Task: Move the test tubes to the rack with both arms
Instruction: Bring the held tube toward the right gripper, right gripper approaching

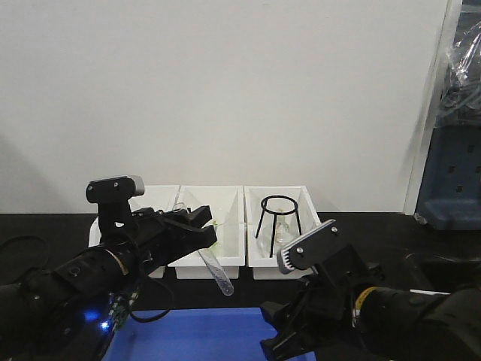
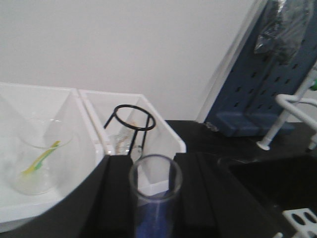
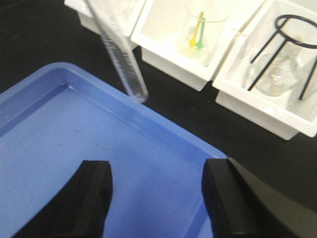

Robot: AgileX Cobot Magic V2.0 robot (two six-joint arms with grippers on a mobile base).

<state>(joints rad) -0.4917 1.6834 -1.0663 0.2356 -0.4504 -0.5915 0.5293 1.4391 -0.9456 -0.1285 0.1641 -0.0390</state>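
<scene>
Left gripper point(image 1: 197, 226) clamps the test tube point(image 1: 216, 272) near its mouth — tube slants toward 5 o'clock, rounded end just over the blue tray point(image 3: 74, 148) rim. Right gripper point(image 3: 156, 198) spread wide, holding nothing — tube at its 11 o'clock, open tray floor beneath.

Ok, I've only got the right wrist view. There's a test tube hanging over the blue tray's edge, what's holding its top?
Observer: The left gripper. Its fingers are shut on the test tube near the open end.
Operator: And where's the rack? I can't see it at all.
Observer: Only a corner of the rack shows, at the lower right of the left wrist view, off to the right of the tube.
</scene>
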